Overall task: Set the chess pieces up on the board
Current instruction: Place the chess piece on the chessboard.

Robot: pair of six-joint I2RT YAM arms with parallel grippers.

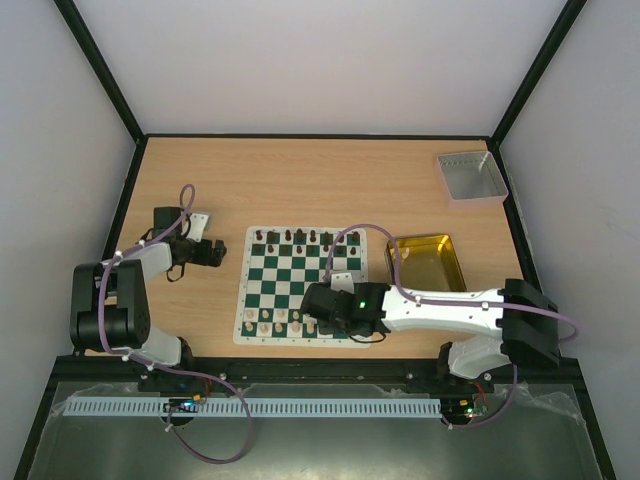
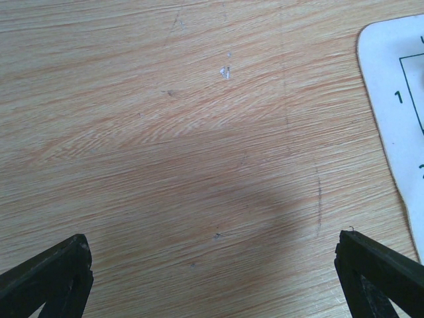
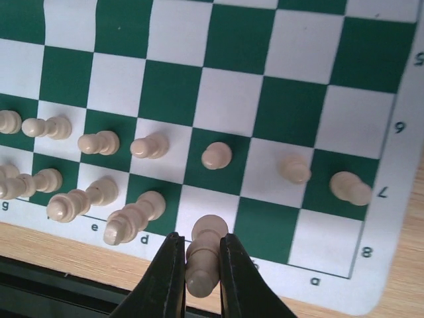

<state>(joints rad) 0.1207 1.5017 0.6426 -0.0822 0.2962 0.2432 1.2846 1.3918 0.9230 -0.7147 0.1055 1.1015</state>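
From above, your right pincer (image 1: 320, 306) reaches over the near edge of the board (image 1: 300, 275), among the cream chess pieces (image 1: 265, 320) lined up along that edge. The dark ones (image 1: 300, 238) stand along the far edge. Your left pincer (image 1: 212, 252) sits on the desk (image 1: 300, 180) off the board's left edge, well apart from any piece, so the right arm is the nearer one.

Through the left wrist, you see its fingers (image 2: 50, 278) spread wide over bare wood with nothing between them. Only a rounded corner of the board shows at the right edge.

Through the right wrist, the pincer is clamped on a cream piece (image 3: 204, 255). Its long axis runs along the fingers and looks upright, with its base toward the white back-row square just beside the piece by the printed letter d (image 3: 136, 215). The pawn row (image 3: 215, 156) stands one rank farther in. You cannot tell whether the base touches the mat. The two back-row squares toward the board's right-hand corner are bare. Your coming move turns on that base being centred over its square before you let go.
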